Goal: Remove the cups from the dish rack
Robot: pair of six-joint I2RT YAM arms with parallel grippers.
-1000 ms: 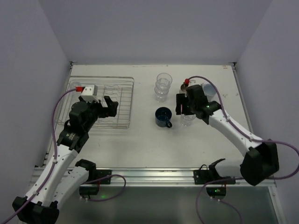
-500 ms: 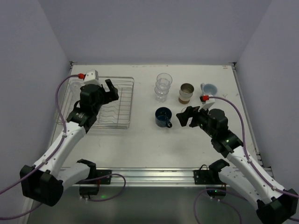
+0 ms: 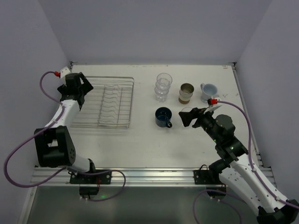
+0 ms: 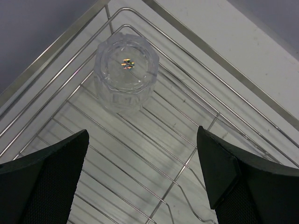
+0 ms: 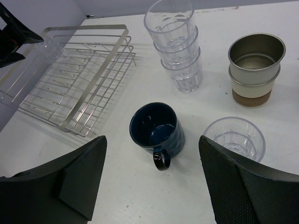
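A white bench [image 3: 140,140] closed in by pale lilac walls is seen. The dish rack [image 3: 105,102] lies on its left side and the unloaded cups are grouped on its right.

Within the last second the right hand [image 3: 189,115] has been raised beside the cup group. It is now held spread and empty above the bench, as is confirmed in its wrist view. A single clear tumbler [image 5: 235,137] has been left standing upright just beside the dark blue mug [image 3: 163,117]. Behind these are found the stack of clear tumblers [image 3: 163,86], the nested brown-tan cups [image 3: 186,93] and the pale blue cup [image 3: 209,90].

Over the same second the left hand [image 3: 77,87] has been swung from the middle of the rack to its far left corner. There one clear tumbler [image 4: 126,74] is seen in the left wrist view, set upside down on the wires close to the rim. The hand's fingers [image 4: 46,182] are spread wide, and the tumbler lies ahead of them, untouched.

No other cup can be made out in the rack, so this tumbler is judged to be the last one to be unloaded. The task is taken to be nearly finished. The left hand would need to be advanced around the tumbler and pressed onto its faceted wall before a lift. Slipping on the smooth plastic, or catching on the wires, is considered the main risk.
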